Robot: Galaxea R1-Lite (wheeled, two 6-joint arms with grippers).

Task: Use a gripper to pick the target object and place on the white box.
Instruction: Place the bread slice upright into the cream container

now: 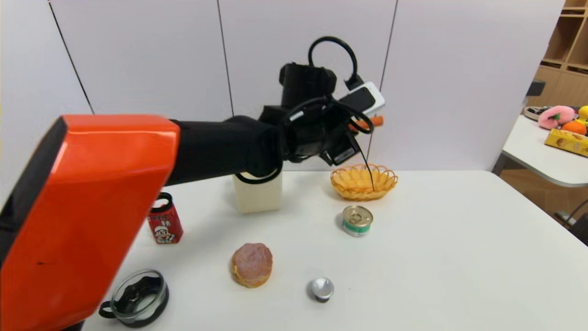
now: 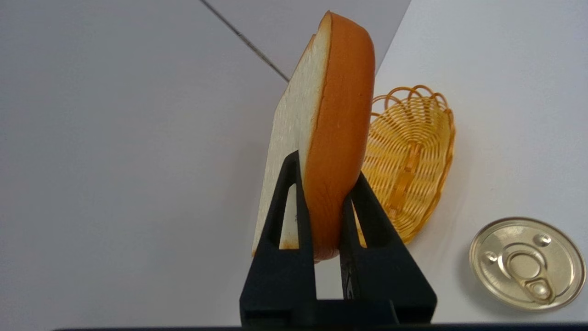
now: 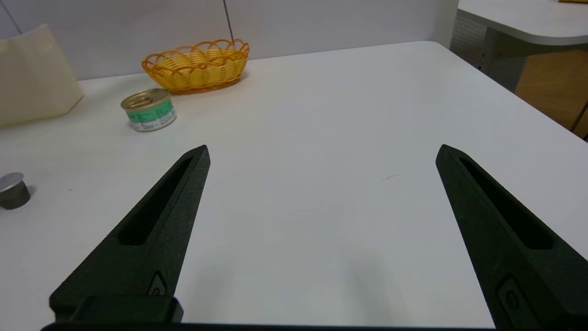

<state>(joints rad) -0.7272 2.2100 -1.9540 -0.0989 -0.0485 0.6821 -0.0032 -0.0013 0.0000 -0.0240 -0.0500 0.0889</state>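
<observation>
While the left gripper (image 2: 328, 216) squeezes the toast (image 2: 330, 138) by its crust, the slice hangs high over the table.

Held on edge, the toast sits mid-frame in the left wrist view, so it can drop flat later. In the head view the box (image 1: 257, 193) stands just below the arm, centre of frame, partly hidden; the toast is probably a bit past it, above the basket (image 1: 364, 182). The right gripper (image 3: 321, 161) waits low over bare table (image 3: 321, 115), fingers spread wide, holding nothing.

head view overhead; wrist views close, sharing wicker basket (image 2: 409, 161)
</observation>
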